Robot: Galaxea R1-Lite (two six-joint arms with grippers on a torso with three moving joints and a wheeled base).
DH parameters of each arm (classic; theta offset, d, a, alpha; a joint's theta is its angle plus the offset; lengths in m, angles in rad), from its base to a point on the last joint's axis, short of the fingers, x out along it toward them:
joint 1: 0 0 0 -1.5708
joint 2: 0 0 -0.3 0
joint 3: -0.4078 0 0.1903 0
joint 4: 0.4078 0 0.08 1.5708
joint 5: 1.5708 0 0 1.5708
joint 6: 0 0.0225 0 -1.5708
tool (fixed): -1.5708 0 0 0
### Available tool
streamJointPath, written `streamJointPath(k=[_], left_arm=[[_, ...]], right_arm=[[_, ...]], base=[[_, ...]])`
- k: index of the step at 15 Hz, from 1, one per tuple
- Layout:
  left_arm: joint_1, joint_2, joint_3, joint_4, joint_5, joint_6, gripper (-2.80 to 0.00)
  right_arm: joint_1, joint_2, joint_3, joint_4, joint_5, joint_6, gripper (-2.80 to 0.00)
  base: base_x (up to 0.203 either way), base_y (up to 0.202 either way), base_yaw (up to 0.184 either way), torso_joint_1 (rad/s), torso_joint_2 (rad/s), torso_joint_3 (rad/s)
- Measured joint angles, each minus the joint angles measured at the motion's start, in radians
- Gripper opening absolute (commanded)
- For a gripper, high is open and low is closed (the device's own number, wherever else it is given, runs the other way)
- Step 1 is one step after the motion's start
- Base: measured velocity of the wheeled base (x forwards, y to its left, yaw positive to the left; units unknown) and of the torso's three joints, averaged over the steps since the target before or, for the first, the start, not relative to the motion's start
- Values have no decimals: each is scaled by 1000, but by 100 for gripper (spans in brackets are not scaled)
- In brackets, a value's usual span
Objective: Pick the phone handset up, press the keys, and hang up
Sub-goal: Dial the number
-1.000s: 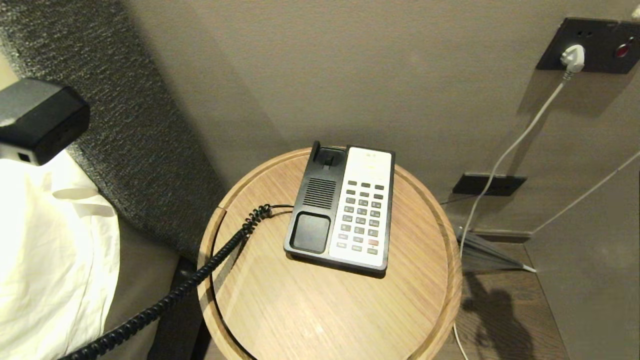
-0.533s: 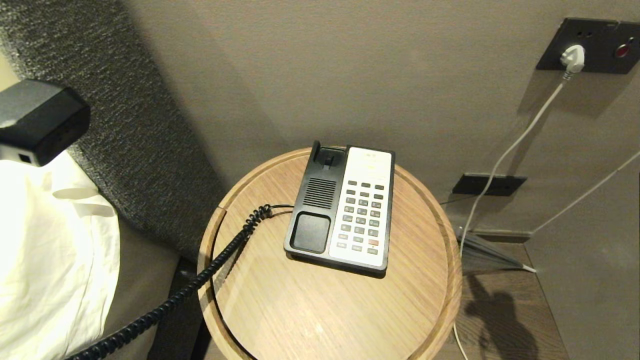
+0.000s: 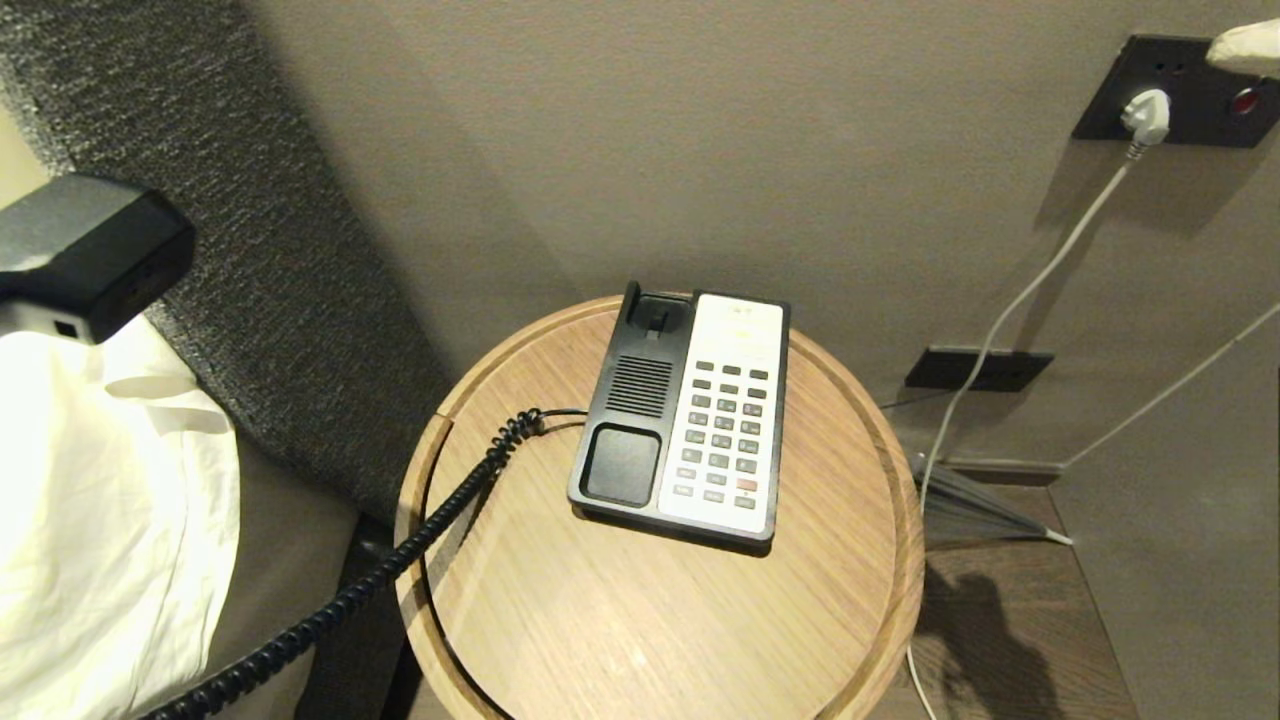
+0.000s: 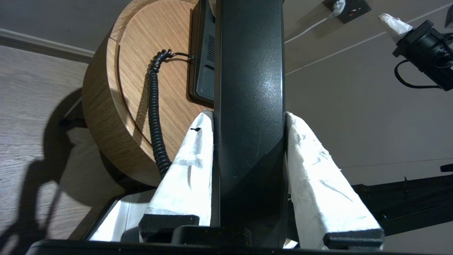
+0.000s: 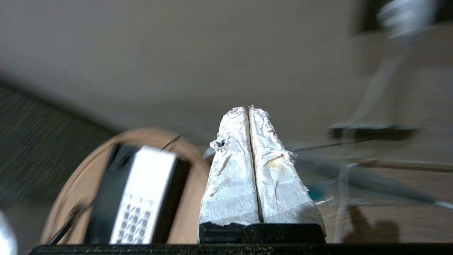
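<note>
Two claws at work. Left claw (image 4: 249, 117) clamped on the phone handset (image 4: 249, 88), white-wrapped fingers (image 4: 191, 163) pressing both its sides, held off to the left of the round wooden desk (image 3: 640, 620), above the bed's white sheet (image 3: 90, 520). Coiled cord (image 3: 400, 560) trailing from the phone base (image 3: 690, 420) over the desk's rim. Cradle empty. Right claw (image 5: 249, 109) pressed together, raised near the wall socket (image 3: 1170, 95), tip just visible in the head view.
</note>
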Motion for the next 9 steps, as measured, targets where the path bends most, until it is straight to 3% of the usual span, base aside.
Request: streamJointPath(k=[5,9], left_arm=[[0,-1,17,-1,-1,0,-280],[0,0,17,0,-1,0,-280]], right_arm=[[261,83,100,-6,28,59,-280],[365,171,164,-29,15,69,-280]], base=[[0,0,0,0,0,0],[0,0,0,0,0,0]])
